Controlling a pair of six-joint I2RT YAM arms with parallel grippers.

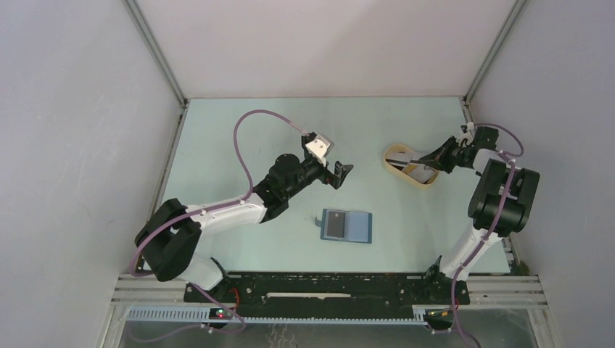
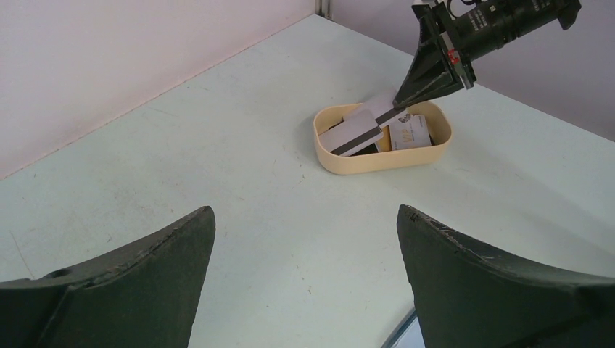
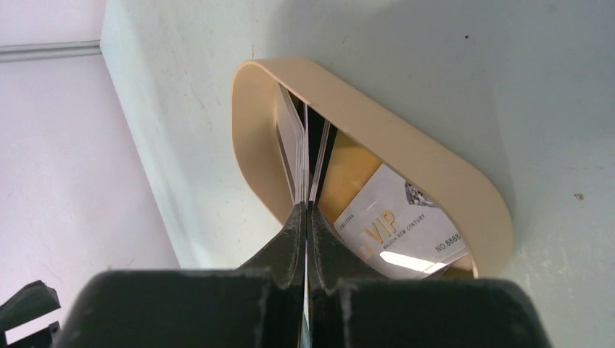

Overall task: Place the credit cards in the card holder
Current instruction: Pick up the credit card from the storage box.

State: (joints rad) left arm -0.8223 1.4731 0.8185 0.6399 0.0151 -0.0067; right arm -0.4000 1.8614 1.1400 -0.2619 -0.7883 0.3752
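Nearest the arm bases: card holder (image 1: 347, 225), opened flat on the table (image 1: 232, 138), blue, left half a darker grey. Long edges roughly parallel to the table's front edge. Bare tabletop on every side, nothing touching it.

Just beyond, up and left: left gripper (image 1: 341, 174), spread wide, holding nothing, hanging above the table and aimed toward the right side. In the left wrist view, fingers (image 2: 145, 283) far apart, with open tabletop between them and ahead as far as the tray.

Farther right: beige oval tray (image 1: 419, 183), well apart from the card holder, on the right part of the table. Right gripper (image 1: 424, 167) reaching down into it from the right, pressed together and pinching the upper end of the striped card (image 2: 355, 134). Card tilted, lower end down inside the tray near its rim. Right wrist view: fingertips tight on thin card edges; cannot tell whether one card or two in the pinch. Other credit cards (image 2: 411, 133) tilted and overlapping in the tray, VIP card (image 3: 395, 225) face up beside the tray wall.

Beyond that: strip of bare table to the far edge, pale walls on three sides.
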